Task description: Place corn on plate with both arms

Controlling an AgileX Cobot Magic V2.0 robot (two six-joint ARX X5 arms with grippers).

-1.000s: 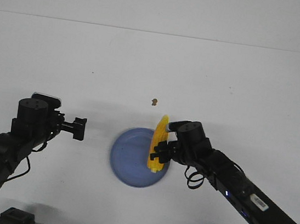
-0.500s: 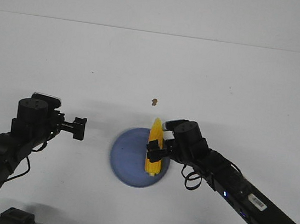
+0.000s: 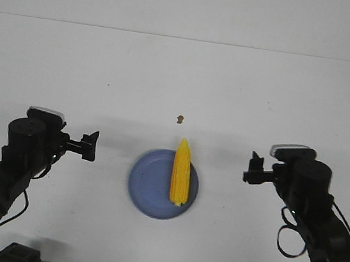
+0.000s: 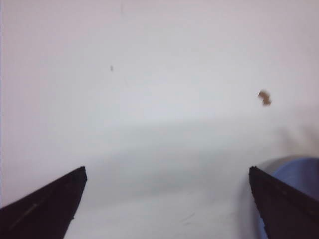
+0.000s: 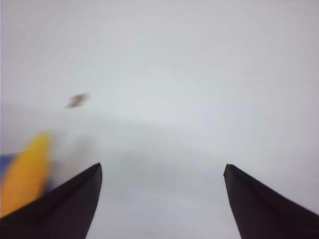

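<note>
On the left we see the left arm [image 3: 9, 167] raised above the white table [image 3: 181, 80], its left gripper [image 3: 89, 146] pointing toward the middle and hanging well apart from the plate [image 3: 148, 189]. Its fingers are spread wide with nothing between them; in the left wrist view the two dark fingertips [image 4: 45, 209] sit far apart over bare table, and the left gripper [image 4: 167, 209] frames only the white surface. At one edge of that view we catch a sliver of the blue plate [image 4: 299, 174] and, farther off, a small brown crumb [image 4: 264, 97].

Moving to the middle, we find the plate lying flat on the table, and the corn [image 3: 182, 172] resting on its right half. The cob lies lengthwise, its pointed end reaching over the far rim and its blunt end inside the near part of the plate. Neither gripper touches it. Just beyond the tip, the crumb [image 3: 179, 118] sits on the table.

On the right, the right arm [image 3: 316, 208] stands well clear of the plate, with the right gripper [image 3: 254, 169] facing inward. Its fingers are likewise released and empty: the right wrist view shows them [image 5: 55, 209] parted wide, the right gripper [image 5: 162, 209] over blank table, with the blurred yellow corn [image 5: 25, 174] and crumb [image 5: 76, 100] off to one side.
</note>
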